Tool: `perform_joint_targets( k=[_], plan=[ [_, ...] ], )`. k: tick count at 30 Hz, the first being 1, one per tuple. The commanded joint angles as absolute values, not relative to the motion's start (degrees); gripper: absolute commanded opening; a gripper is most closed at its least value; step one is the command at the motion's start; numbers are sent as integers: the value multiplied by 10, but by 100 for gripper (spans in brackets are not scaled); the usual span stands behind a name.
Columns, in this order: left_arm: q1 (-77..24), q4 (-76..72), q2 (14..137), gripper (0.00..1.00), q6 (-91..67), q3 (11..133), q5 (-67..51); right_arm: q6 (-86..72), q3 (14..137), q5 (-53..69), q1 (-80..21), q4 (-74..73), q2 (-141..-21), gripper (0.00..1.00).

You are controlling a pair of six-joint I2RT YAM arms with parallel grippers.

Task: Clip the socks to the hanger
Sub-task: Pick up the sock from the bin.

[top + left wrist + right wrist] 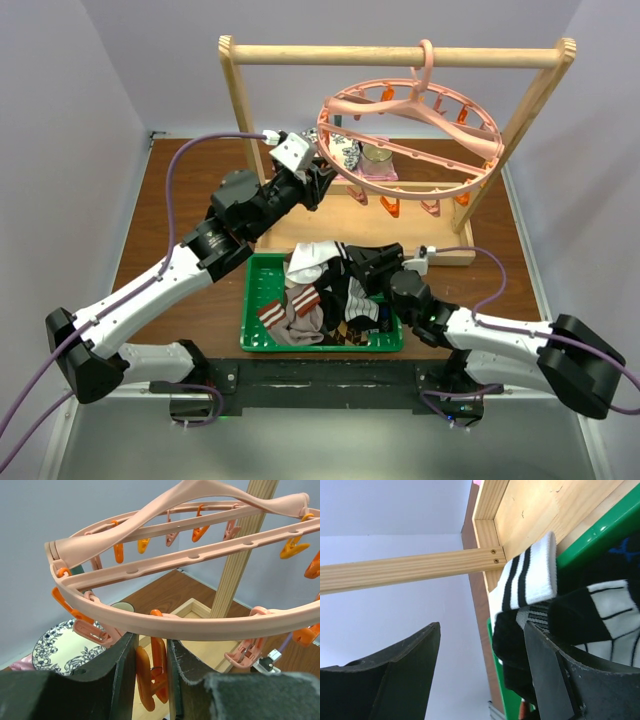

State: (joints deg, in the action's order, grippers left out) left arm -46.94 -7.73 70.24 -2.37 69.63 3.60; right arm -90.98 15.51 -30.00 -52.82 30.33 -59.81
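We see the socks point(322, 300) heaped together in a green basket point(250, 300) at the near middle of the table point(180, 200), between the two arms. A brown one with white stripes point(274, 314) lies at the heap's left. A white one with black stripes point(530, 577) drapes over the basket's far rim onto the base of the wooden rack point(400, 55).

The hanger point(200, 629) hangs by its hook from the rack's top bar, above and beyond the basket. Its pink ring is tilted, with orange and pink clips dangling round the rim. We can make out no sock on any clip.

The left pincer point(150, 641) is raised to the near left edge of the ring, just under the rim. Its jaws are drawn close and pinch one orange clip point(151, 680) that hangs there; both fingers point(125, 675) look to touch it.

The right pincer point(481, 627) sits low over the far side of the basket. Its jaws are spread wide and hold nothing. One finger point(555, 675) rests against the black and white socks, and the other is clear of them.

Behind the left pincer, under the ring, we see a plate point(57, 652) with a blue flower pattern on the table beyond the rack's base. The basket stands just in front of the rack, touching or nearly touching its base; we cannot tell which
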Motion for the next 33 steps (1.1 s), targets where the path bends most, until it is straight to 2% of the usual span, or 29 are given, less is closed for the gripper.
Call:
perform_joint_targets(
  k=[1, 8, 19, 33],
  plan=[
    [-466, -97, 683, 0, -28, 700, 38, -952, 186, -288, -519, 364, -635, 72],
    [-465, -98, 684, 0, -32, 700, 35, -991, 192, -285, -505, 349, -663, 71],
    [-465, -96, 686, 0, -33, 701, 33, -1063, 257, -310, -502, 214, -703, 68],
    [-465, -95, 687, 0, -41, 703, 26, -1090, 275, -357, -496, 107, -709, 56]
  ],
)
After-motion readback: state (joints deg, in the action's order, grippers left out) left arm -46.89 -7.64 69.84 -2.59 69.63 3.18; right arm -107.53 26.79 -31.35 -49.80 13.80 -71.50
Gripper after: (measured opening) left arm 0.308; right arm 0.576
